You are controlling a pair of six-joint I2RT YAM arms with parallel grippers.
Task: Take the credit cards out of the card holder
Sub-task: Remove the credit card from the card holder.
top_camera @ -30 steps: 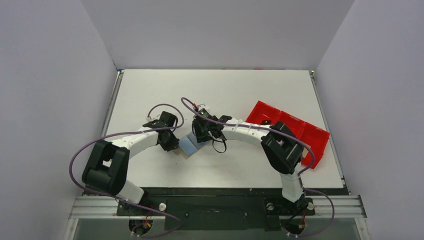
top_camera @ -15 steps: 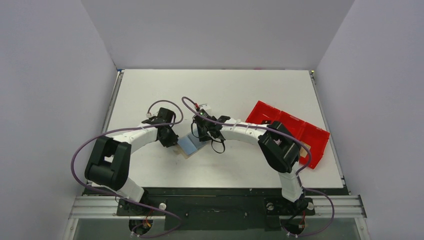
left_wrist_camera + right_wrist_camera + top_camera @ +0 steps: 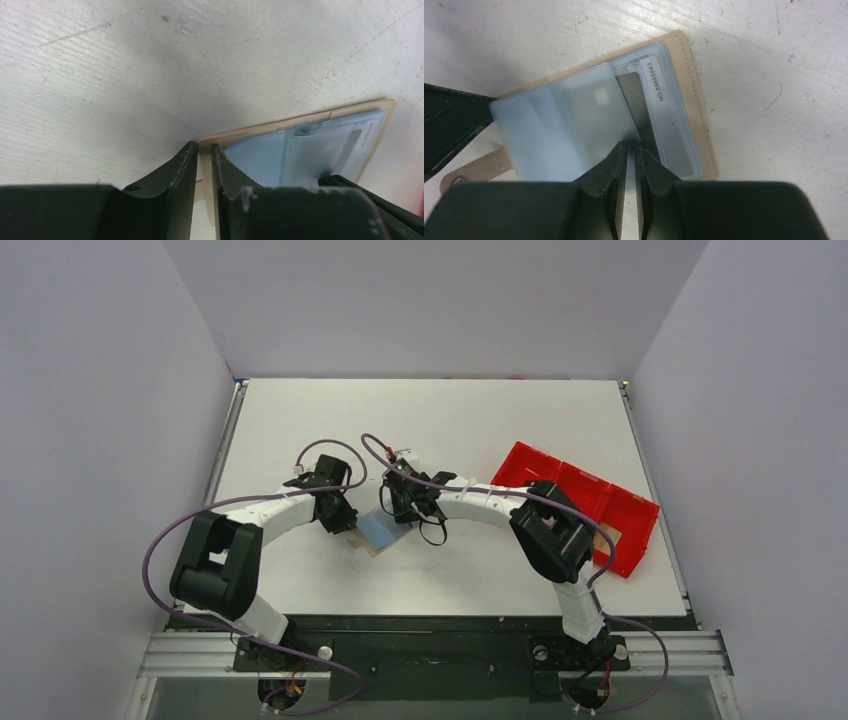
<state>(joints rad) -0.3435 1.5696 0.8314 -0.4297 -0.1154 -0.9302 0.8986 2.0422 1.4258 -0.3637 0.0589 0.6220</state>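
Note:
The tan-brown card holder (image 3: pixel 372 543) lies open on the table between my two grippers. In the left wrist view my left gripper (image 3: pixel 202 147) is shut on the holder's tan edge (image 3: pixel 280 125), beside its light blue plastic sleeve. In the right wrist view my right gripper (image 3: pixel 630 145) is shut on the near edge of the light blue sleeve in the open holder (image 3: pixel 696 100). A pale grey card (image 3: pixel 669 125) printed with a number sits in the holder under it. From above, the left gripper (image 3: pixel 340 520) and right gripper (image 3: pixel 403 512) flank the holder.
A red compartment tray (image 3: pixel 620 510) stands at the right of the table, partly behind my right arm, with a small tan thing (image 3: pixel 608 537) in one compartment. Grey walls close in the table on three sides.
My left wrist has shifted slightly away and toward the holder. My right gripper has edged a little to the left over the holder. The holder stays in place.

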